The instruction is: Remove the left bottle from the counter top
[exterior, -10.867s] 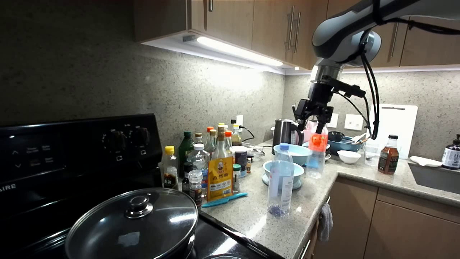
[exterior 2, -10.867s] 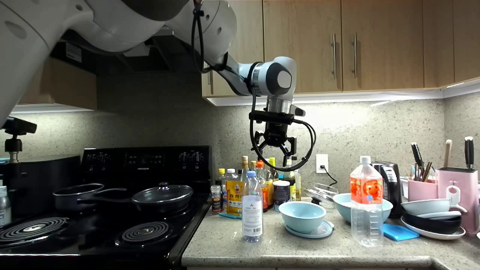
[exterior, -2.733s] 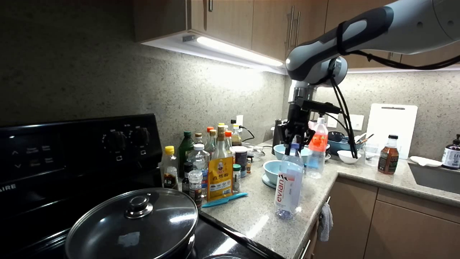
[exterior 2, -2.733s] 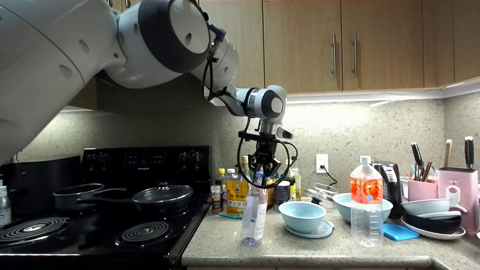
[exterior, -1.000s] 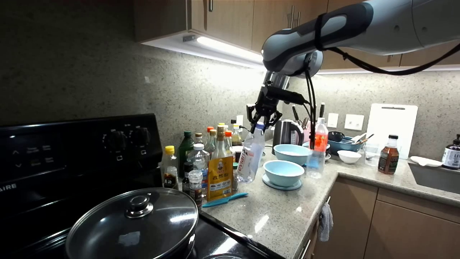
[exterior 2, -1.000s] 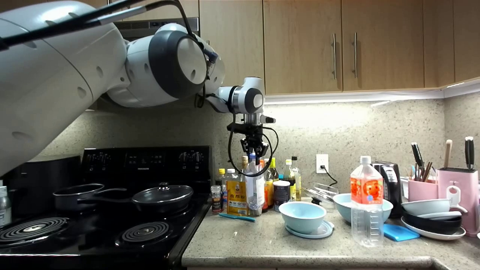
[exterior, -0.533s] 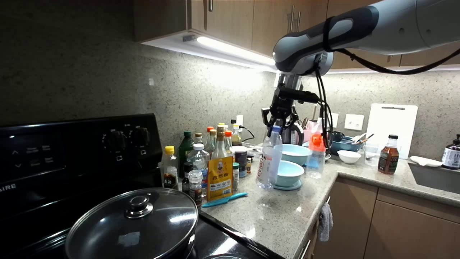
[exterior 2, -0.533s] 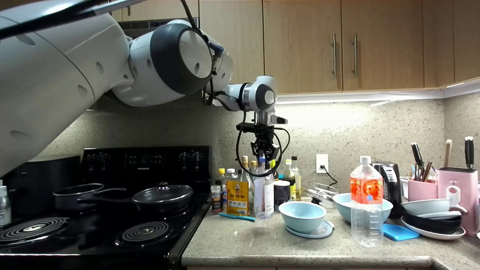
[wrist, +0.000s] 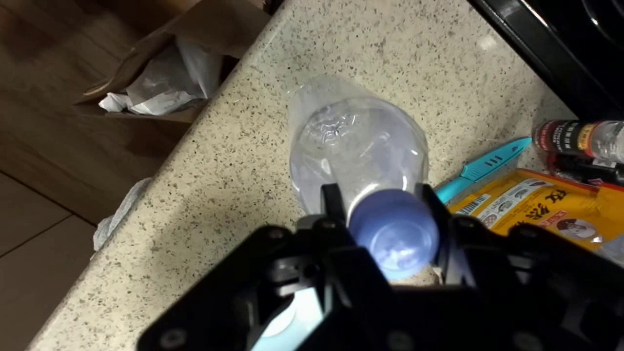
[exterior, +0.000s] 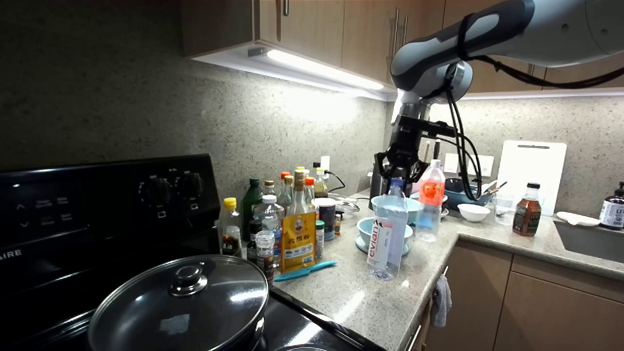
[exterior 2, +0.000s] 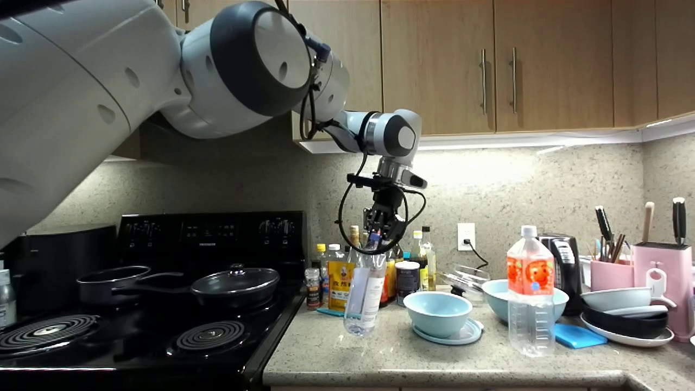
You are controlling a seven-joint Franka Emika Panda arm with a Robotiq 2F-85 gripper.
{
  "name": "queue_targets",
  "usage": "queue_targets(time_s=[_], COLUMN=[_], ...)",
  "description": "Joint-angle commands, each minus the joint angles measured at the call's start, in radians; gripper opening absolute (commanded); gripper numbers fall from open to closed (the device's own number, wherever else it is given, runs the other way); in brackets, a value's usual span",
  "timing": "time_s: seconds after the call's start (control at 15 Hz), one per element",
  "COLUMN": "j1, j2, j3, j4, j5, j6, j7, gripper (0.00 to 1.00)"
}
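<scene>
The gripper (wrist: 382, 202) is pinching the left bottle (exterior: 389, 236) at its top, the fingers (wrist: 333, 197) lying either side of the blue cap (wrist: 397, 239) and neck; which of those two they are actually gripping I cannot tell. The bottle is hanging below the gripper with its long axis tilting off vertical: in both exterior views the base is leaning out toward the stove (exterior 2: 136, 347). It is hanging over the counter top (exterior 2: 434, 360), toward the front edge, between the stove-side edge and the light blue bowl (exterior 2: 437, 324), well apart from the inner corner. The base is looking just clear of the surface, though the gap is hard to judge. The coming move is probably turning on that low, leaning base: it is needing room over the front edge, beyond which an apparent brown bag (wrist: 229, 29) is showing in the wrist view
</scene>
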Motion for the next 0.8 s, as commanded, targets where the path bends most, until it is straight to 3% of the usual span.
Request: queue_targets(time_s=[0.0,0.13,0.2,0.73], j1=[-0.003,-0.012,-0.012,-0.089], j2=[-0.007,-0.013,-0.015,-0.261], j3=[0.0,0.016,0.017,-0.085], j4=[-0.011,-0.017,-0.019,-0.324], j5=[0.002,-0.004,-0.004,0.029], j6=[0.003,0.002,0.003,0.13], j7=[0.0,0.003,0.003,-0.094], gripper=[0.39,0.39,0.14,0.14])
